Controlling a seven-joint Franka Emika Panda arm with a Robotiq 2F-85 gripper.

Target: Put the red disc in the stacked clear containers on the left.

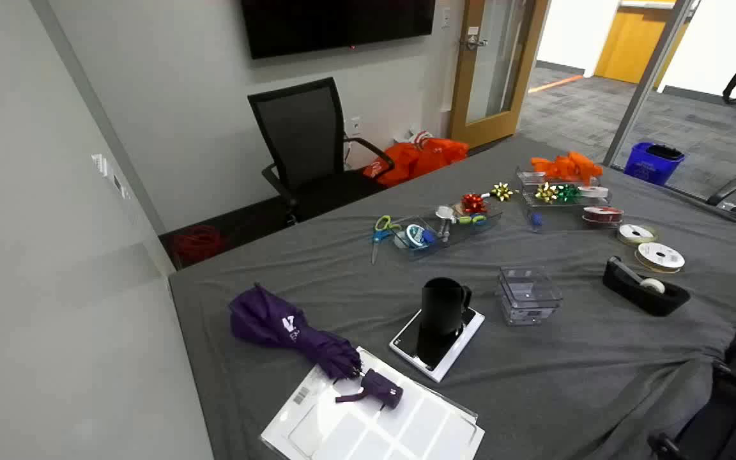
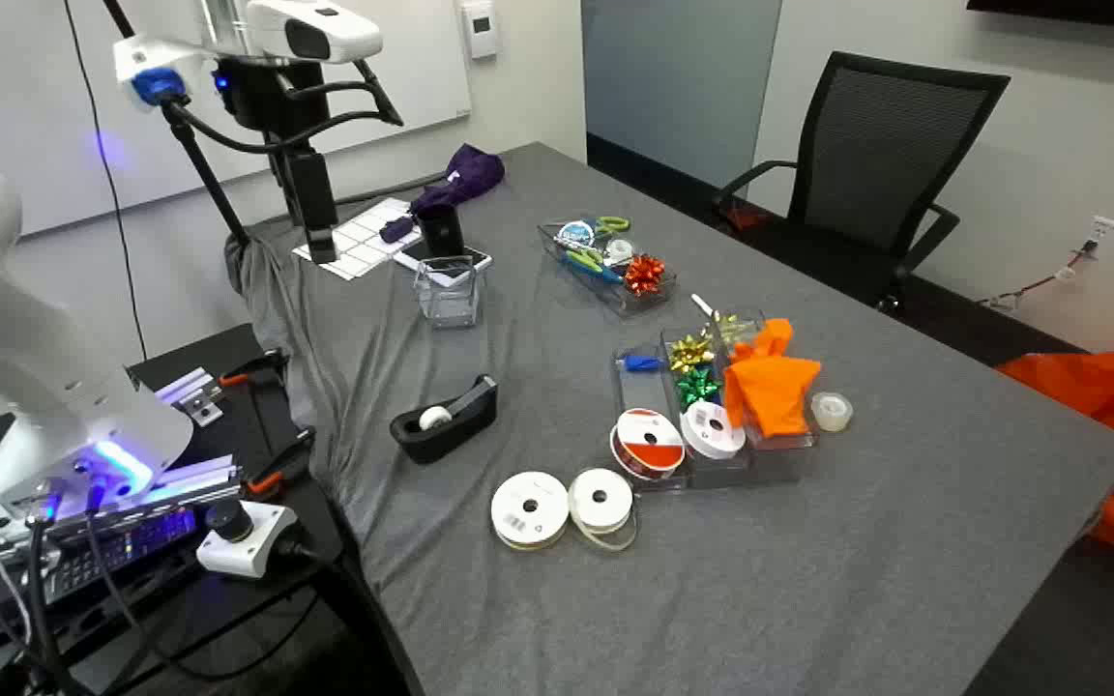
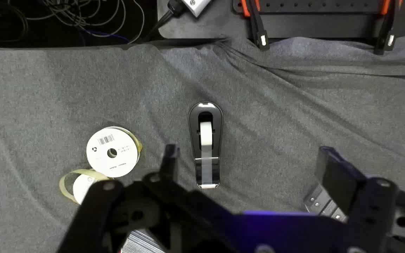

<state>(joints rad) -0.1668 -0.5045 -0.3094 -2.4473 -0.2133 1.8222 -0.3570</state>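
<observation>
Hanging above the grey cloth-covered worktop [image 2: 760, 580], the black two-fingered gripper [image 3: 250, 160] is shown in the wrist view with its fingers spread wide apart; a glossy black tape dispenser [image 3: 217, 144] is framed in that gap, lower down on the worktop. The red disc [image 2: 649, 454], a round ribbon spool with red and white on its face, is set at a tilt at one end of a clear plastic compartmented tray [image 2: 642, 390]; whether it is held inside the compartment or propped on the rim cannot be told. In the same tray a shiny gold bow [image 2: 688, 354], a shiny green bow [image 2: 698, 386] and a bright orange cloth [image 2: 772, 391] are carried. The stacked clear containers [image 1: 529, 297], square colourless plastic tubs nested together, are stood upright on the worktop, well apart from the disc and near a flat black-and-white rectangle [image 1: 422, 351], on which a black cylindrical mug [image 1: 443, 306] is placed. Close to the dispenser, two flat white ribbon spools [image 2: 530, 527] are laid side by side. In another clear plastic tray [image 2: 627, 304] a shiny red bow [image 2: 644, 275] and a round blue-and-white roll [image 2: 576, 234] are held, with green-and-blue scissors [image 1: 379, 235] placed beside it. A folded purple fabric umbrella [image 1: 266, 326] is laid partly across a white gridded sheet [image 1: 432, 421].
</observation>
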